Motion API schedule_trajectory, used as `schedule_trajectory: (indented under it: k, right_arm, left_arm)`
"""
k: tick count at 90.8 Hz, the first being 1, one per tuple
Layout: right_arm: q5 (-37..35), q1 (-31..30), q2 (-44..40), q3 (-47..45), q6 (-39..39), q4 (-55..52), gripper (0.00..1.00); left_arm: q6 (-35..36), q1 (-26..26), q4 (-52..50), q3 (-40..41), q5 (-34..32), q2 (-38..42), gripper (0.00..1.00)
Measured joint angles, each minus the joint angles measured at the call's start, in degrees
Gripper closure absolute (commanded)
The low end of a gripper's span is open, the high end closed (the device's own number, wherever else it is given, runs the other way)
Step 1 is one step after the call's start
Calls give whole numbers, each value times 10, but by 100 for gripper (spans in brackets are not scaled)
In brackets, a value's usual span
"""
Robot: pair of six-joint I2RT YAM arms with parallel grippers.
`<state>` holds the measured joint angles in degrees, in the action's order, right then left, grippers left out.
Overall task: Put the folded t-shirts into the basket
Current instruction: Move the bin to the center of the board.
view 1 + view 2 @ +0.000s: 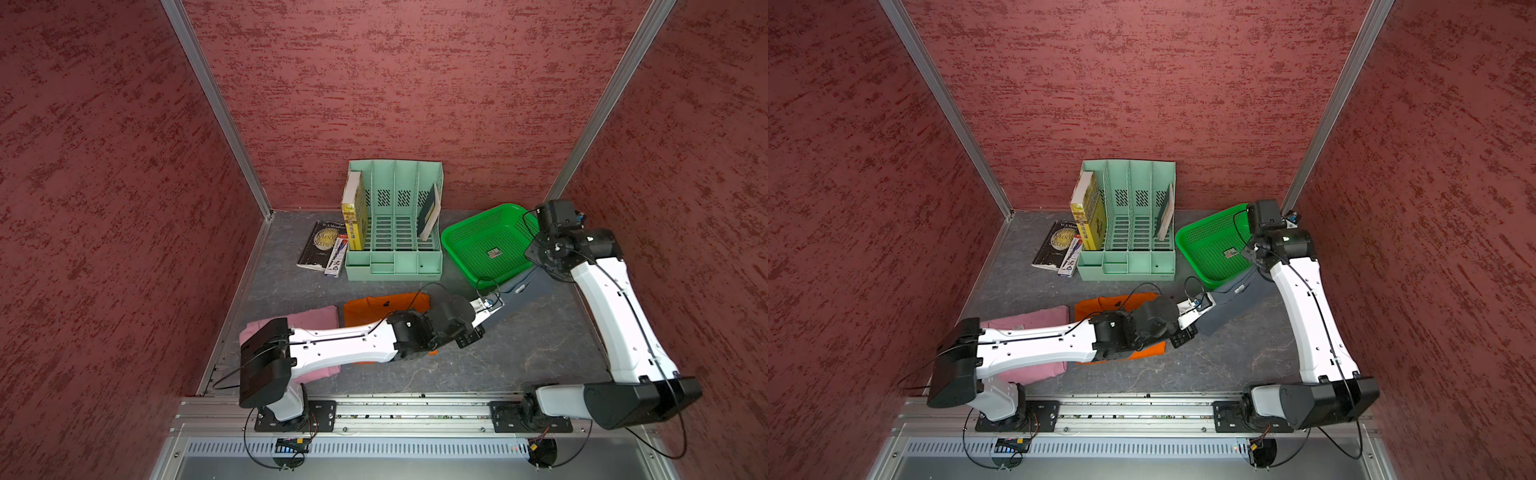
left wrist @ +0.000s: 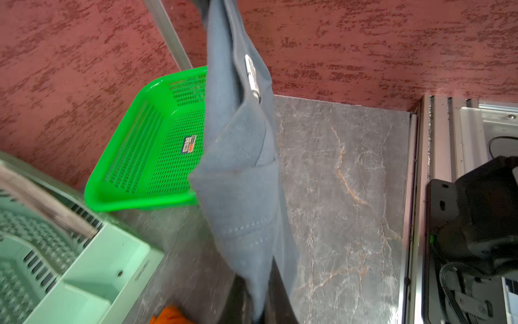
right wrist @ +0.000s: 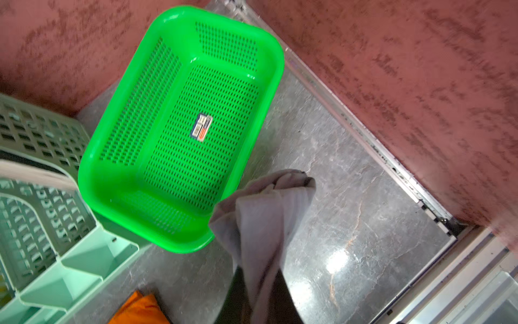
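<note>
Grey-blue t-shirt (image 1: 525,289) hangs gripped by left hand (image 2: 256,310) and right hand (image 3: 259,305), just beside the basket (image 3: 92,179).

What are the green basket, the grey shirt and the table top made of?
Green basket: probably moulded plastic, with a glossy rim and even rows of slots. Grey-blue t-shirt: soft knit cloth, matte; it hangs in folds and shows stitched seams. Table top: looks like grey marble with pale veins and a light glare, possibly printed laminate.
</note>
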<state>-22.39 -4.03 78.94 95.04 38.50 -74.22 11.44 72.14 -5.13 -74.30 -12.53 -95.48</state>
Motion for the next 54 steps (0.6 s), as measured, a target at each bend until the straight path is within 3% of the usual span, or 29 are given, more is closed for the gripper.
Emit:
schedule_trajectory:
  k: [25,54]
  right_arm:
    - [-61,36,80,86,11,10,100]
    - [-49,38,164,121,75,77,100]
  left_arm:
    - [12,-85,-4,-151,80,-127,100]
    - [17,-168,-2,-237,116,-210,100]
